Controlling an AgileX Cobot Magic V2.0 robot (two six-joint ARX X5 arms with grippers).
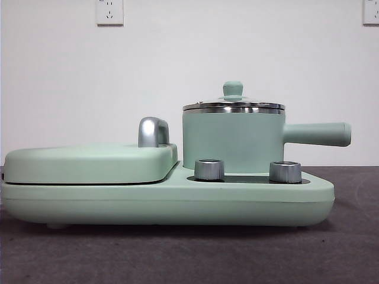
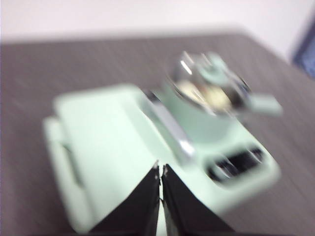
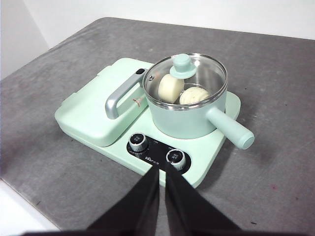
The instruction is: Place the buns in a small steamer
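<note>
Both buns lie inside the steamer [image 3: 187,105], seen through its glass lid [image 3: 185,78]: the smooth bun [image 3: 171,88] leans on the side nearer the flat hinged lid, and the pleated bun [image 3: 195,96] sits just beside it, touching or nearly touching, toward the straight handle [image 3: 230,129]. They appear to rest on a wire rack, of which only thin bars show. The lid is on the pot, its green knob [image 3: 182,65] upright in the middle.

The pot stands on the lower end of a mint-green cooker base [image 1: 177,204]. Two steel dials [image 3: 138,142] [image 3: 176,158] sit on a dark panel in front of the pot, with small white print between them that is too small to read. A small mark on the flat hinged lid [image 3: 96,105] near its steel handle [image 3: 119,93] is also unreadable.

The base rests on a grey table [image 3: 275,73]. On the white wall behind, two sockets [image 1: 110,12] [image 1: 371,11] show.

The right gripper [image 3: 161,169] hangs above the table in front of the dials, its jaws pressed nearly together and holding nothing. The left gripper [image 2: 160,172] hovers over the flat-lid side, jaws likewise closed on nothing; its view is blurred.
</note>
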